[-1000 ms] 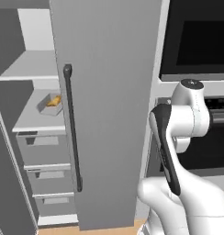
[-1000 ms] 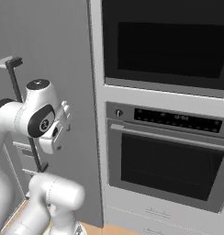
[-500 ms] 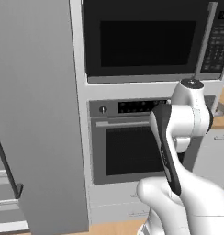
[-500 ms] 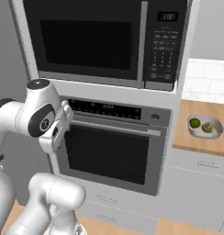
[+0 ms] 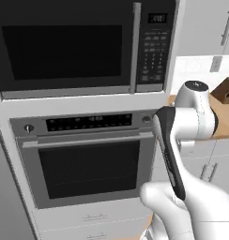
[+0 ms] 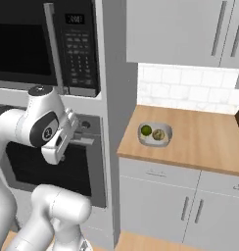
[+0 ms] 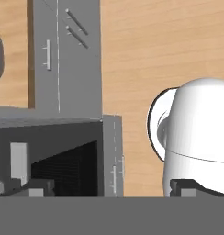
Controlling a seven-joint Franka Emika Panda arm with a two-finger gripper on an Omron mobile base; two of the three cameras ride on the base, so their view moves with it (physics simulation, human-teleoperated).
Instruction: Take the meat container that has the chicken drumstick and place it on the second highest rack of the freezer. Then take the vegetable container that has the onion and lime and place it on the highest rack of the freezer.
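Veggie container [image 6: 155, 134] with the lime [image 6: 146, 130] and onion [image 6: 158, 134] sits on the counter [image 6: 204, 142], just right of the oven [image 6: 48, 164]. Gripper [image 6: 67, 132] hangs tucked in front of the oven, jaws wide apart, nothing in them. I'd roll the base up square to that container, then reach for its rim, not the veg.

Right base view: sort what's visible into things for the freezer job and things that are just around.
For the job:
- shallow grey container on the wooden counter
- glossy dark-green lime in it
- tan round onion beside the lime

Just around:
- black microwave
- built-in dark oven
- white upper cabinets
- grey lower cabinet doors
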